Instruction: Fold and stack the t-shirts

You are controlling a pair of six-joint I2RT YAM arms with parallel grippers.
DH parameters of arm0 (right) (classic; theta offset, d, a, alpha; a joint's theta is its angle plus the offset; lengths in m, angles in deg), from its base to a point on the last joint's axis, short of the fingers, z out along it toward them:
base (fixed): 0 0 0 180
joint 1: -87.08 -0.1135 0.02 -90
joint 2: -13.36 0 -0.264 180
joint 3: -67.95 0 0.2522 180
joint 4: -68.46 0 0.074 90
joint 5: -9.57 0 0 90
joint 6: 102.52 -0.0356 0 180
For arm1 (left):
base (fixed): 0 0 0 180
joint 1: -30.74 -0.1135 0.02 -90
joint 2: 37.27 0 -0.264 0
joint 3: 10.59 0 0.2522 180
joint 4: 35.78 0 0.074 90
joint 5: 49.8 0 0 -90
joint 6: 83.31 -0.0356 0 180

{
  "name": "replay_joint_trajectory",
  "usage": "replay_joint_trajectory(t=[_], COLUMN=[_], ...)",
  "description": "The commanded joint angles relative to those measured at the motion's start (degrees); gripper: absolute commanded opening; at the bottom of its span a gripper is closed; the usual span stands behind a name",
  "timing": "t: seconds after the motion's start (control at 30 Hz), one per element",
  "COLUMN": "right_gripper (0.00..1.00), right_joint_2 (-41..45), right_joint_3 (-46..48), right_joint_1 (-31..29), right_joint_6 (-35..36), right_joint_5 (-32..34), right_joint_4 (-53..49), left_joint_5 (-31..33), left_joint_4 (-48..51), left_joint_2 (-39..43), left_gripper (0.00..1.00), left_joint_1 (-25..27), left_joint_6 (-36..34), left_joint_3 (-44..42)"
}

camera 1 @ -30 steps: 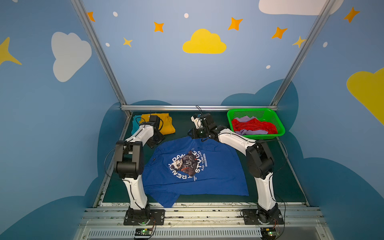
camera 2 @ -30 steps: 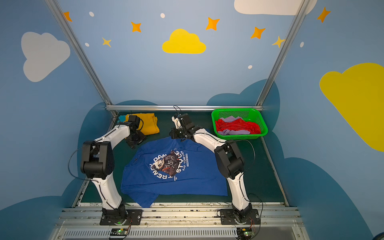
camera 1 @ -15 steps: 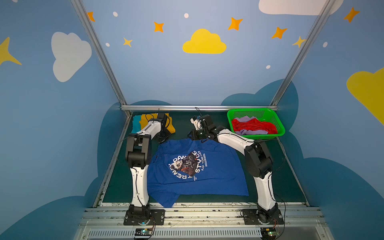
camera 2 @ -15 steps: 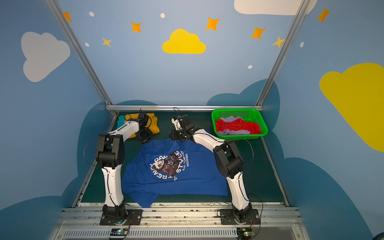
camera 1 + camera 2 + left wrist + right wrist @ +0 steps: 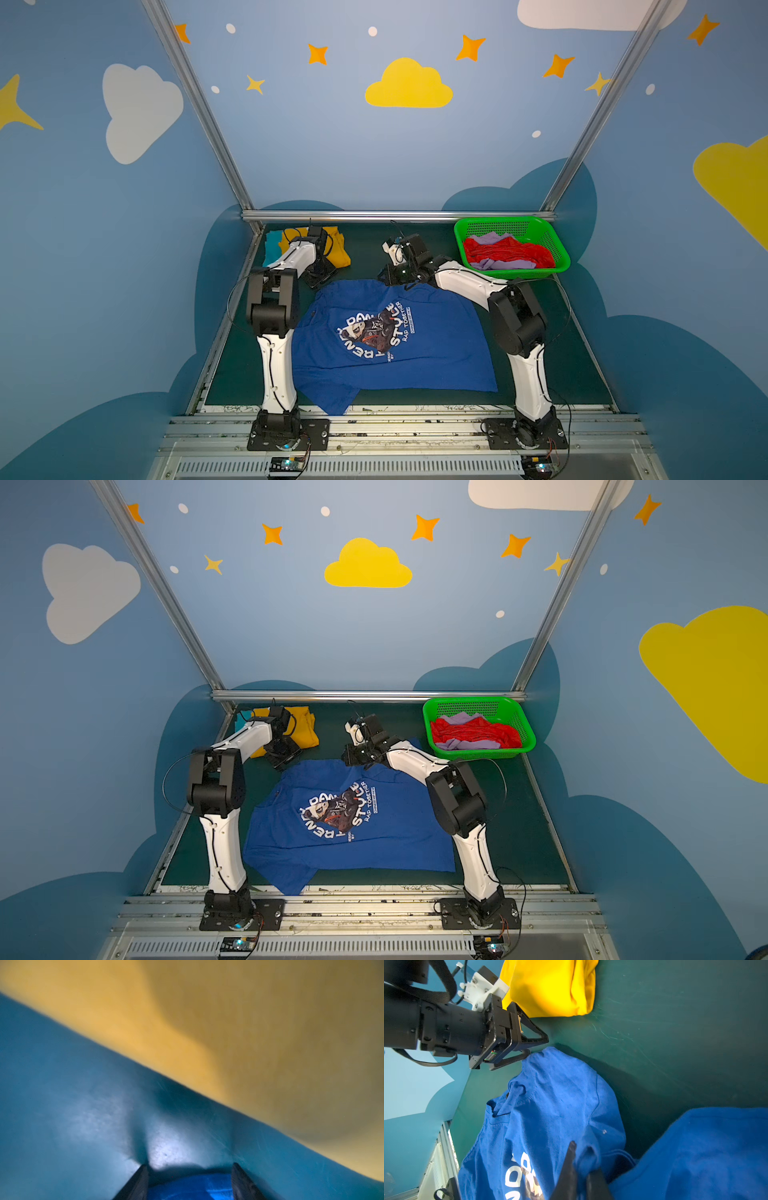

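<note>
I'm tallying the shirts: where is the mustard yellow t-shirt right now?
In both top views the mustard yellow t-shirt lies in the far left corner of the table, just beyond the left gripper and the blue t-shirt.

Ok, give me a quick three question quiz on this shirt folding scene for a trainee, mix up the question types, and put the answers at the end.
1. True or false: the red tee is in the basket.
2. What does the right gripper pinch? A the basket rim, B the blue tee, C nothing.
3. Fill in: the left gripper has its jaws ____.

Key: 1 true; 2 B; 3 open.
</note>
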Motion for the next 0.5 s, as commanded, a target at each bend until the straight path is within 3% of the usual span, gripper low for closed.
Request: replay_joint_trajectory(t=[0.0,0.37,0.4,0.43,0.47], right_gripper=[0.01,0.01,0.01,0.01,0.01], right_joint_2=[3.1,0.7,0.6,0.6,0.7], right_joint_3=[0.5,-0.7,-0.7,-0.6,-0.6], right_joint_1=[-0.1,-0.6,-0.6,-0.6,-0.6], right_joint_6=[1.0,0.2,0.1,0.0,0.0], right_joint_5=[0.5,-1.2,-1.2,-1.1,-1.0], right_joint_4=[-0.6,-0.7,-0.7,-0.7,-0.7], left_joint_5=[-2.1,-7.4,-7.6,-7.8,-7.9], left_joint_4=[0.4,-6.4,-6.7,-6.6,-6.1], left_joint_2=[0.7,6.2,6.6,6.7,6.5], left_gripper=[0.65,0.73,0.70,0.60,0.38], left_joint_1=[0.9,3.9,4.1,4.2,4.3], left_joint_6=[0.8,4.0,3.7,3.3,3.0], left_joint_3=[-1.2,-9.2,-9.4,-9.4,-9.1])
